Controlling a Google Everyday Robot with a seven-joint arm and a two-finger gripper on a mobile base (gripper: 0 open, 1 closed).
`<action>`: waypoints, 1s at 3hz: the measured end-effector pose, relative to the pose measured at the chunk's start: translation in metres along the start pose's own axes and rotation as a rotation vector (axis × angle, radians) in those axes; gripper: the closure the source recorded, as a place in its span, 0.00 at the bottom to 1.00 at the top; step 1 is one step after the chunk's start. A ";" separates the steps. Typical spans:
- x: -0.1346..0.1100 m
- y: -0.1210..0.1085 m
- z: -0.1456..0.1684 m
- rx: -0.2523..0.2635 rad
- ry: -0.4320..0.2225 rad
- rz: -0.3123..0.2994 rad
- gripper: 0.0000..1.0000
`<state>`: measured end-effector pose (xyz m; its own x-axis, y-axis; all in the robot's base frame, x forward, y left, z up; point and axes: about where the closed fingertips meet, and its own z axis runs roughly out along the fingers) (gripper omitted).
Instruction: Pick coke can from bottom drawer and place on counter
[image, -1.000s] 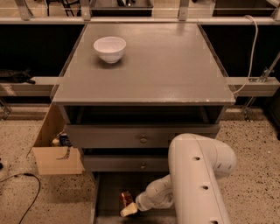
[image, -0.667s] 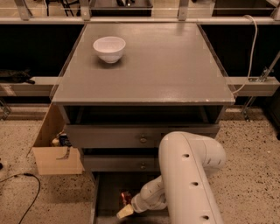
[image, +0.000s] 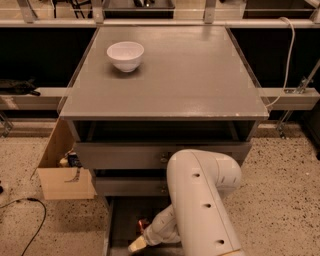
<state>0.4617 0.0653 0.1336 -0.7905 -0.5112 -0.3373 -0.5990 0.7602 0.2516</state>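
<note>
Since a second ago the robot's thick white arm (image: 202, 200) has swung to the left, so its rounded elbow now covers more of the cabinet front. The gripper (image: 137, 244) has slid a little left and lower, while the red can has kept its place.

Nearest, at the bottom edge of the view, that pale-tipped gripper reaches down into the open bottom drawer (image: 122, 220), the deep grey one with a flat dark floor and thin side walls. Whether the gripper is spread wide or narrowed cannot be told, but it is not clamped on anything. Just above it, a sliver of the small red metal coke can (image: 143, 223) shows inside the same drawer, close against the wrist. Whether can and gripper touch cannot be told.

Behind and above sit the two shallower grey drawers with round knobs (image: 120, 156), their right parts hidden by the elbow. To the left of the cabinet an open brown cardboard box (image: 65, 182) stands on the speckled floor (image: 280, 200), with a thin black cable (image: 31, 200) trailing near it.

Farther back lies the counter (image: 170, 75), a broad flat grey rectangular top with worn pale edges. A round white bowl (image: 125, 55) stands upright near its far left corner. Off the right edge a thin white cable (image: 288, 55) hangs down to a pale rail (image: 290, 95).
</note>
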 end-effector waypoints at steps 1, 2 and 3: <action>0.000 0.000 0.000 0.000 0.000 0.000 0.00; 0.000 0.000 0.000 0.000 0.000 0.000 0.15; 0.000 0.000 0.000 0.000 0.000 0.000 0.37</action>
<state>0.4618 0.0654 0.1336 -0.7903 -0.5113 -0.3376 -0.5991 0.7602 0.2512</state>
